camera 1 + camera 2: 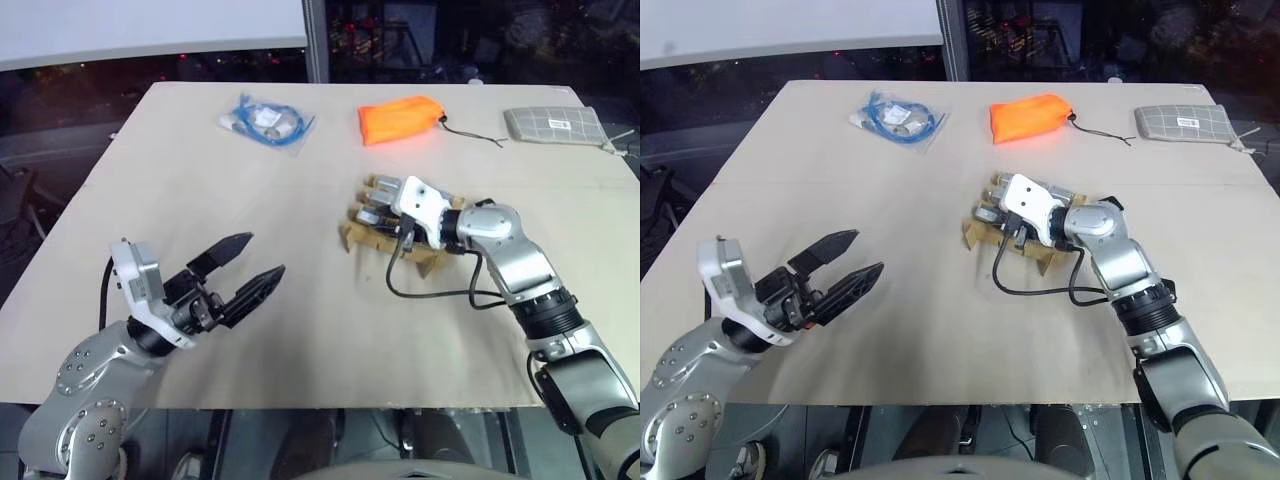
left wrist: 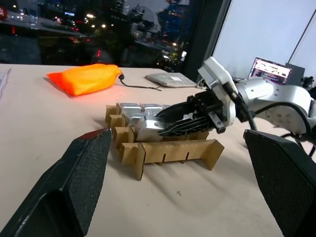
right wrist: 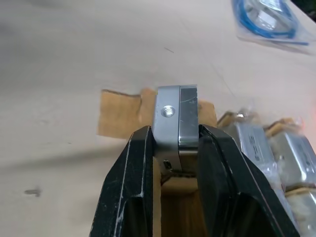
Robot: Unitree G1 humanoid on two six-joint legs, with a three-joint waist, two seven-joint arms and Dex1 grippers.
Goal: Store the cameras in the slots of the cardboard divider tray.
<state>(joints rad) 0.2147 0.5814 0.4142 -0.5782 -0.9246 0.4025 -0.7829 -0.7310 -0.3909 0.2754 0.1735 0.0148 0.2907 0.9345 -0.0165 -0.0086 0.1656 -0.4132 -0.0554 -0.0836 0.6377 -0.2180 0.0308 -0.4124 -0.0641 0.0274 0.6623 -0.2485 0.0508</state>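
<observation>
Looking down from the head view first, we've got our right gripper (image 1: 378,208) reaching over the cardboard divider tray (image 1: 352,236), well ahead of the left gripper (image 1: 248,268), which hangs wide open and holds nothing, nowhere near the action. Beyond the right gripper sit an orange bag (image 1: 398,119), a blue cable in a clear packet (image 1: 266,122) and a grey grid-patterned pouch (image 1: 553,124).

From the left wrist, the tray (image 2: 168,150) already holds a few cameras (image 2: 132,109) on its far side, and the right gripper's fingers (image 2: 183,124) lie low across them.

From the right wrist, we're clamped tight on one silver camera (image 3: 175,116) between the fingers (image 3: 132,177), right over a slot. Stored cameras (image 3: 249,140) sit just beside it.

Our worry: the camera looks slightly skewed to the slot, so it could catch a cardboard strip, buckle it, or drag the light tray along.
</observation>
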